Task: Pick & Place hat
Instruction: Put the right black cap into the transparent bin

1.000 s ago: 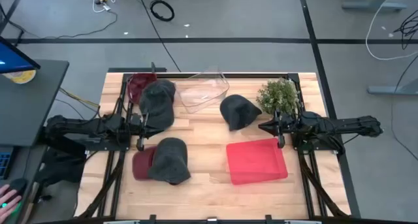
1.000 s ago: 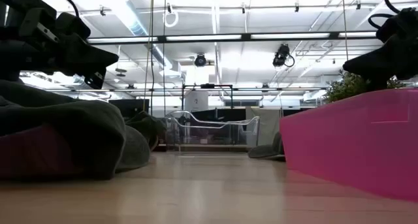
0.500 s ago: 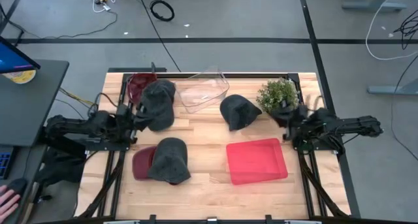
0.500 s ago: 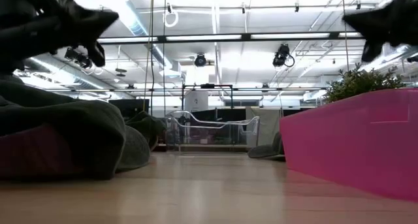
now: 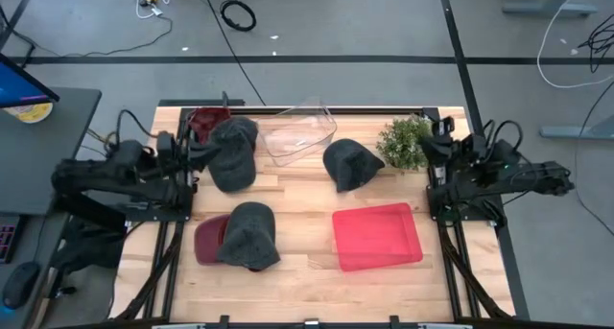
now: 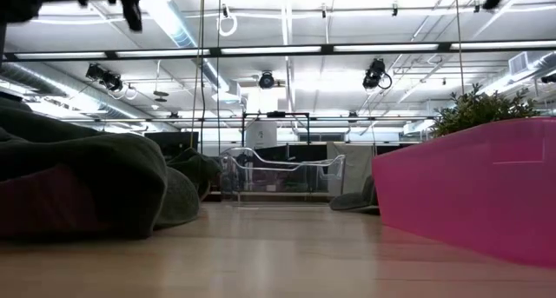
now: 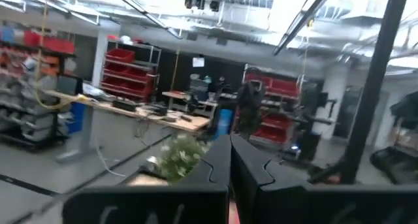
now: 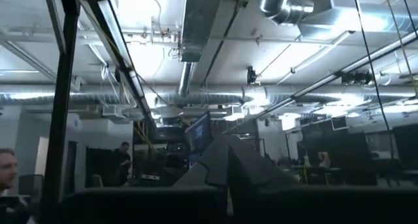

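On the table, seen from overhead, there are three dark grey hats and honestly neither arm is on any of them right now. The middle hat [image 5: 347,165] sits near the centre, just up and left of the pink bin [image 5: 376,236], around 11 o'clock from it. From the right gripper [image 5: 434,140], which is tucked back at the right edge beside the little potted plant [image 5: 407,141], that hat lies roughly at 8 to 9 o'clock, with the plant partly in between. The hat's long axis looks like it runs from 10 to 4 o'clock, brim toward the bin, though I wouldn't swear to it. The left gripper [image 5: 195,147] is pulled in at the left edge, right next to the rear left hat [image 5: 233,152], which lies at its 3 o'clock and half over a dark red hat [image 5: 200,124]. The front left hat [image 5: 249,235] rests on a dark red hat [image 5: 207,241] at about 5 o'clock from that gripper. So left arm is nearer two grey hats, right arm nearer the middle one. Both wrist views show the fingers [image 7: 228,168] pressed together with nothing between them, same on the right fingers [image 8: 230,164], both pointing out at the room. A clear tub [image 5: 298,132] sits at the back.
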Action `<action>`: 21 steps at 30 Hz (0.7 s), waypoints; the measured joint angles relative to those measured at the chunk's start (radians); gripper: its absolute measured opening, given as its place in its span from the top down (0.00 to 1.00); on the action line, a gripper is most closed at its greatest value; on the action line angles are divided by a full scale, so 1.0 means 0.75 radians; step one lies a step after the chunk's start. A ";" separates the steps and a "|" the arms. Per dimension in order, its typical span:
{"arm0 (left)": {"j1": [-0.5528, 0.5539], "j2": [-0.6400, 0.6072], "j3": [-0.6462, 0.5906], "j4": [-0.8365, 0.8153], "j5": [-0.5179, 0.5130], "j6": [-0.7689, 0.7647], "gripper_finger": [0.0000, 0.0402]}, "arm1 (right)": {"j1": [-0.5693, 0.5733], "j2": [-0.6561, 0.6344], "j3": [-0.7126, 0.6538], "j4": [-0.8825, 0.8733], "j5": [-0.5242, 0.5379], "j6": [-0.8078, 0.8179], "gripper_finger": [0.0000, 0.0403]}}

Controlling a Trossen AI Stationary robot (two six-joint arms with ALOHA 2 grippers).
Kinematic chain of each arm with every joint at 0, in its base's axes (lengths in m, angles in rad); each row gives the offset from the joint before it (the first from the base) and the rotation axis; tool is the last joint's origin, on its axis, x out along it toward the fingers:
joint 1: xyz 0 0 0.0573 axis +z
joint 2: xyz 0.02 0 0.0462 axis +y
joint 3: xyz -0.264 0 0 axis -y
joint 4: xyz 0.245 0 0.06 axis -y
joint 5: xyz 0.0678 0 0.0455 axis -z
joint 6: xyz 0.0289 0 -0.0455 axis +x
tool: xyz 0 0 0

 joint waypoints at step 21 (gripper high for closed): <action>-0.001 0.497 0.997 -0.318 0.005 0.079 0.99 | 0.000 0.532 0.734 -0.084 -0.001 0.193 0.95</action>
